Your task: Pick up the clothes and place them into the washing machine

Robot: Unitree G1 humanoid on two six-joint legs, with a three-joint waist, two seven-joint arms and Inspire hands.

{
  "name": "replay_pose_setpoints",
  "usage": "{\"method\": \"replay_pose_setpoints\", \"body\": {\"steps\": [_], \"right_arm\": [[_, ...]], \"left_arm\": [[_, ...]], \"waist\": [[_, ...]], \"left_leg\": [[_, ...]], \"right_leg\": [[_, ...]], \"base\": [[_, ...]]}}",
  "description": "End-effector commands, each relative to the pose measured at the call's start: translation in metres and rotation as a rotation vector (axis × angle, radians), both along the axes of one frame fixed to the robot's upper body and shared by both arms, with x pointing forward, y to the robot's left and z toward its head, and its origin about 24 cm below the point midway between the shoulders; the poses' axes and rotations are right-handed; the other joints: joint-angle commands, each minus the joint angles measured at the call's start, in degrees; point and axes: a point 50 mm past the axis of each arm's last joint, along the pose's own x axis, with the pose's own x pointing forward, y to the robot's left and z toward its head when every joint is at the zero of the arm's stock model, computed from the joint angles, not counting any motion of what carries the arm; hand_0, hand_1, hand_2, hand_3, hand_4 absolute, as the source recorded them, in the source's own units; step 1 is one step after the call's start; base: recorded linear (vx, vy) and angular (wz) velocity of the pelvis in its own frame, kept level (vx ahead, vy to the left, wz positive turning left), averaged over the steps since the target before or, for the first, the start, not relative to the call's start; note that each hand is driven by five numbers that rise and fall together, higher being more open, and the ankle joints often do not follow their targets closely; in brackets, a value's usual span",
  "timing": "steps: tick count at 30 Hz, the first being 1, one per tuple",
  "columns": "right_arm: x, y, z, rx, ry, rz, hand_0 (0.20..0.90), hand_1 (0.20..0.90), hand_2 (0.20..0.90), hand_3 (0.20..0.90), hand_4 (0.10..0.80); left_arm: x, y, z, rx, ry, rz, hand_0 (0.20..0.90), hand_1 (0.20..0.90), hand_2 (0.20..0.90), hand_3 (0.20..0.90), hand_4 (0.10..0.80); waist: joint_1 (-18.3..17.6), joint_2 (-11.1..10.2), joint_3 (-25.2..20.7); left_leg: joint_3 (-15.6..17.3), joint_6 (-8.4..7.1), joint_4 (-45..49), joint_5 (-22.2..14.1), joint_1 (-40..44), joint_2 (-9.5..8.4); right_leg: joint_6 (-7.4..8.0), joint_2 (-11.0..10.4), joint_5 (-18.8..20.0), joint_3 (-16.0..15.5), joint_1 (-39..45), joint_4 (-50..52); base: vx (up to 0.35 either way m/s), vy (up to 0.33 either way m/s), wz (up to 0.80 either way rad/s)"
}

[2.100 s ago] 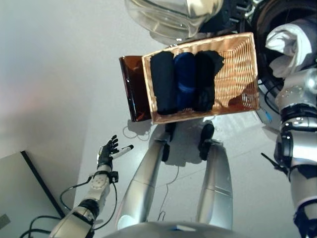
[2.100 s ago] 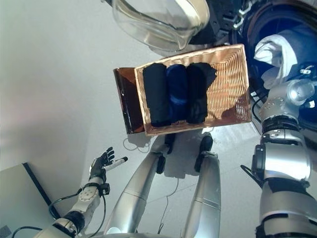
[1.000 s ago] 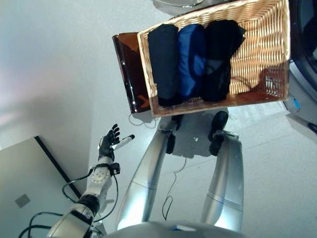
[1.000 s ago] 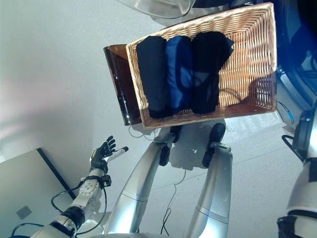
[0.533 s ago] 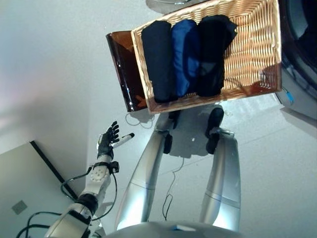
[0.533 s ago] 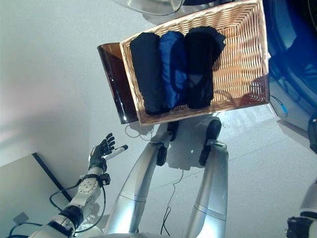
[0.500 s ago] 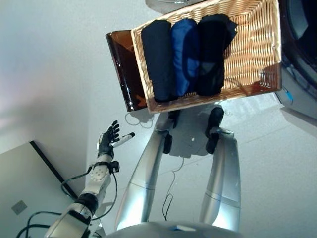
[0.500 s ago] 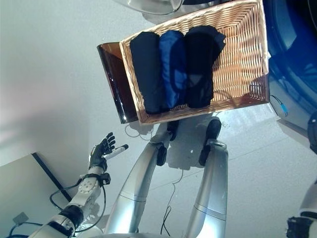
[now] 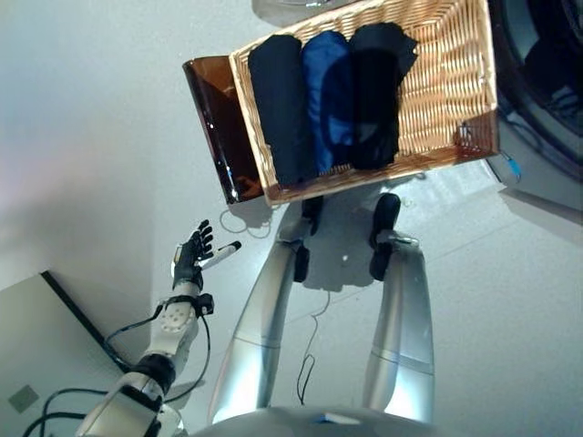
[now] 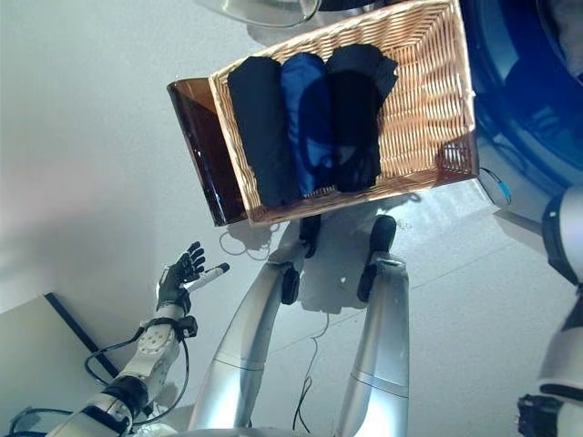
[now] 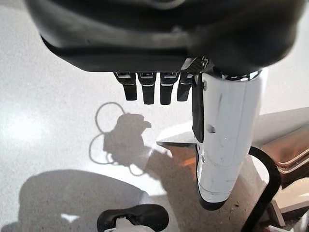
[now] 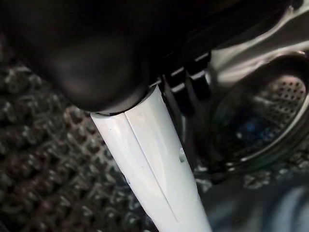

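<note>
Three rolled garments lie side by side in a wicker basket (image 9: 451, 82): a dark navy roll (image 9: 282, 109), a blue roll (image 9: 330, 96) and a black roll (image 9: 373, 91). The washing machine's dark opening (image 9: 547, 64) is just right of the basket. My left hand (image 9: 189, 259) hangs low at the left, far from the basket, with straight fingers (image 11: 154, 89) and nothing in it. My right hand (image 12: 149, 154) appears only in its wrist view, thumb straight and empty, in front of the perforated drum (image 12: 263, 121).
The basket rests on a brown translucent stool (image 9: 214, 127). The machine's glass door (image 9: 291, 7) hangs open behind the basket. A grey panel (image 9: 36, 364) lies on the floor at the lower left.
The camera has shifted, so the basket sits further left in the picture. The white cloth seen at the machine's opening 2.1 s ago is out of the eye views, but part of the right arm still shows at the right edge of the right eye view. The left hand is unchanged.
</note>
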Motion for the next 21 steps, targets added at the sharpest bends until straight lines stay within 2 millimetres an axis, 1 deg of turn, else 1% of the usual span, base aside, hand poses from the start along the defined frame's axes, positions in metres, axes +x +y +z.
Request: {"method": "replay_pose_setpoints", "body": {"steps": [1, 4, 7, 8, 9, 10, 12, 13, 15, 16, 17, 21], "right_arm": [[-0.009, 0.000, 0.010, -0.057, -0.088, 0.021, 0.900, 0.900, 0.900, 0.900, 0.800], [-0.003, 0.006, 0.009, -0.028, -0.106, 0.072, 0.900, 0.900, 0.900, 0.900, 0.800], [0.010, 0.020, 0.001, 0.030, -0.129, 0.176, 0.900, 0.900, 0.900, 0.900, 0.800], [0.010, 0.020, 0.000, 0.031, -0.128, 0.176, 0.900, 0.900, 0.900, 0.900, 0.800], [0.017, 0.028, -0.004, 0.052, -0.138, 0.233, 0.900, 0.900, 0.900, 0.900, 0.800], [0.019, 0.029, -0.007, 0.072, -0.140, 0.260, 0.900, 0.900, 0.900, 0.900, 0.800], [0.027, 0.039, -0.015, 0.120, -0.167, 0.346, 0.900, 0.900, 0.900, 0.900, 0.800], [0.032, 0.039, -0.026, 0.157, -0.155, 0.380, 0.900, 0.900, 0.900, 0.900, 0.800], [0.043, 0.051, -0.040, 0.203, -0.150, 0.448, 0.900, 0.900, 0.900, 0.900, 0.800], [0.048, 0.054, -0.051, 0.228, -0.129, 0.474, 0.900, 0.900, 0.900, 0.900, 0.800], [0.049, 0.052, -0.057, 0.250, -0.130, 0.477, 0.900, 0.900, 0.900, 0.900, 0.800], [0.060, 0.065, -0.084, 0.363, -0.145, 0.577, 0.900, 0.900, 0.900, 0.900, 0.800]], "left_arm": [[-0.055, 0.043, -0.036, 0.037, 0.189, 0.189, 0.900, 0.900, 0.900, 0.900, 0.800], [-0.054, 0.043, -0.036, 0.031, 0.186, 0.191, 0.900, 0.900, 0.900, 0.900, 0.800], [-0.054, 0.046, -0.035, 0.022, 0.183, 0.205, 0.900, 0.900, 0.900, 0.900, 0.800], [-0.054, 0.047, -0.035, 0.023, 0.183, 0.206, 0.900, 0.900, 0.900, 0.900, 0.800], [-0.054, 0.048, -0.035, 0.019, 0.186, 0.217, 0.900, 0.900, 0.900, 0.900, 0.800], [-0.053, 0.048, -0.034, 0.013, 0.183, 0.221, 0.900, 0.900, 0.900, 0.900, 0.800], [-0.052, 0.048, -0.034, 0.002, 0.176, 0.228, 0.900, 0.900, 0.900, 0.900, 0.800], [-0.053, 0.050, -0.035, 0.006, 0.185, 0.229, 0.900, 0.900, 0.900, 0.900, 0.800], [-0.052, 0.049, -0.034, 0.001, 0.183, 0.230, 0.900, 0.900, 0.900, 0.900, 0.800], [-0.051, 0.051, -0.034, 0.011, 0.189, 0.225, 0.900, 0.900, 0.900, 0.900, 0.800], [-0.050, 0.051, -0.034, 0.018, 0.190, 0.220, 0.900, 0.900, 0.900, 0.900, 0.800], [-0.045, 0.052, -0.030, 0.025, 0.162, 0.213, 0.900, 0.900, 0.900, 0.900, 0.800]], "waist": [[3.4, 1.6, -8.3], [2.9, 1.3, -8.1], [2.2, 1.1, -7.8], [2.1, 1.0, -7.7], [1.8, 0.9, -7.5], [1.6, 0.8, -7.5], [1.3, 0.5, -7.2], [1.2, 0.3, -7.1], [1.0, 0.1, -6.9], [0.8, 0.0, -6.7], [0.9, -0.1, -6.6], [1.0, -0.4, -6.3]], "left_leg": [[-0.4, -4.11, -3.3, -3.6, 2.7, 1.58], [-0.5, -4.22, -3.6, -3.5, 2.9, 1.87], [-0.7, -4.32, -3.8, -3.4, 3.2, 1.99], [-0.7, -4.33, -3.8, -3.4, 3.3, 1.99], [-0.8, -4.38, -3.9, -3.4, 3.4, 2.16], [-0.7, -4.39, -3.9, -3.4, 3.4, 2.25], [-0.8, -4.33, -3.8, -3.4, 3.5, 2.25], [-0.9, -4.32, -3.7, -3.4, 3.6, 2.32], [-0.9, -4.29, -3.7, -3.5, 3.9, 2.45], [-1.1, -4.32, -3.7, -3.4, 4.3, 2.60], [-1.2, -4.32, -3.8, -3.5, 4.6, 2.56], [-1.7, -4.34, -4.6, -3.1, 6.4, 2.54]], "right_leg": [[-3.26, 2.3, -0.2, -2.9, 5.6, -6.0], [-3.25, 2.5, -0.1, -3.0, 6.1, -6.6], [-3.28, 2.9, 0.2, -3.3, 6.6, -7.1], [-3.29, 2.9, 0.2, -3.3, 6.6, -7.1], [-3.31, 3.1, 0.2, -3.4, 6.8, -7.4], [-3.35, 3.2, 0.2, -3.5, 6.9, -7.6], [-3.43, 3.3, 0.2, -3.7, 7.2, -7.7], [-3.46, 3.4, 0.3, -3.8, 7.5, -7.8], [-3.51, 3.7, 0.4, -4.0, 8.1, -8.0], [-3.57, 3.8, 0.4, -4.1, 8.6, -8.2], [-3.54, 3.8, 0.4, -4.2, 9.1, -8.4], [-3.42, 3.8, 0.5, -5.0, 11.5, -9.5]], "base": [[-0.008, -0.017, -0.05], [-0.002, -0.006, -0.01], [0.000, 0.000, 0.00], [0.000, 0.000, 0.00], [-0.009, 0.007, -0.04], [-0.014, -0.001, -0.08], [-0.016, -0.013, -0.10], [-0.011, -0.010, -0.05], [-0.004, -0.006, -0.03], [-0.007, -0.018, -0.06], [-0.002, -0.028, -0.07], [-0.001, -0.013, -0.01]]}}
